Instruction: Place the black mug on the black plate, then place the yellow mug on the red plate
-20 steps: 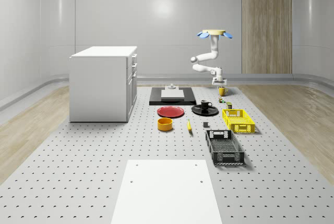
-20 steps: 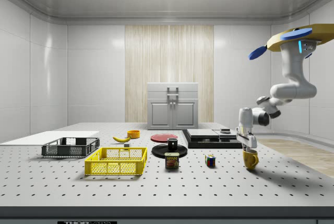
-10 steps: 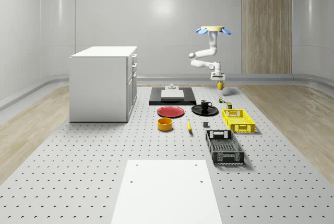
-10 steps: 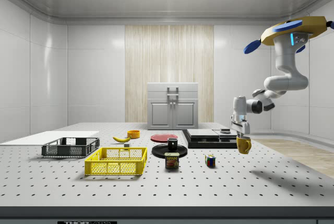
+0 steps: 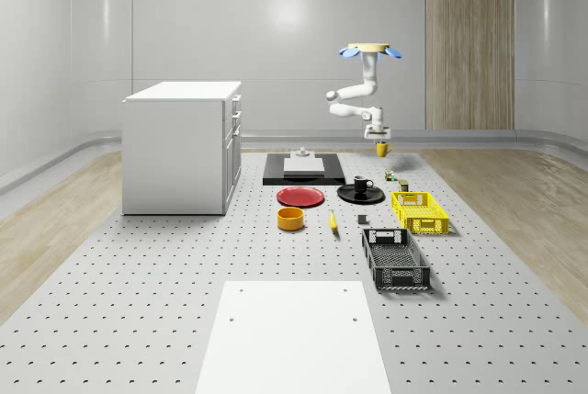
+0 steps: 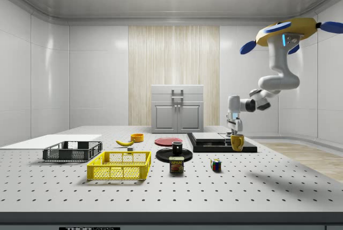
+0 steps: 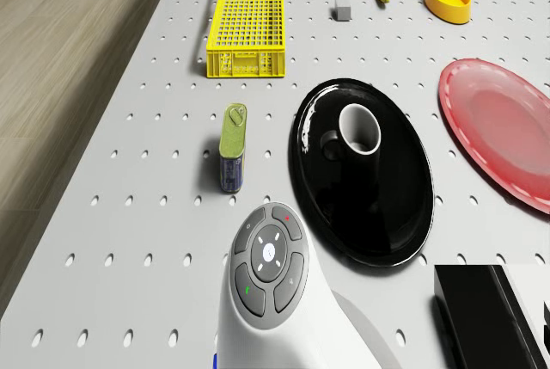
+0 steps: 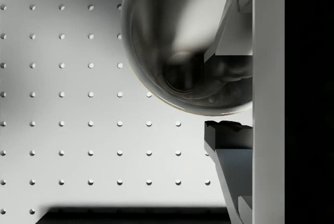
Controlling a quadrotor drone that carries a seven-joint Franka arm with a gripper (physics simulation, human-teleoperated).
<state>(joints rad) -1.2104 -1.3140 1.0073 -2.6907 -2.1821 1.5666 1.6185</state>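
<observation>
The yellow mug (image 5: 382,149) (image 6: 237,142) hangs upright in the air above the table's far end, with my gripper (image 5: 381,141) (image 6: 235,135) shut on its rim. In the wrist view the mug's inside (image 8: 182,46) sits between my gripper (image 8: 228,96) fingers. The drone (image 5: 372,50) (image 6: 289,29) hovers high above it. The black mug (image 5: 364,184) (image 7: 358,128) stands on the black plate (image 5: 361,197) (image 7: 378,214). Beside it lies the red plate (image 5: 301,197) (image 7: 503,128), bare, to the whole-scene view's left.
A black slab (image 5: 303,172) with a white block lies left of the hanging mug. A can (image 7: 232,150), a colour cube (image 6: 215,164), a yellow crate (image 5: 420,211), a black crate (image 5: 395,259), an orange bowl (image 5: 291,219), a banana (image 5: 333,220) and a white cabinet (image 5: 182,146) are on the table.
The drone and arm have moved toward the whole-scene view's left. The yellow mug has risen from table level and travels with the gripper toward the plates.
</observation>
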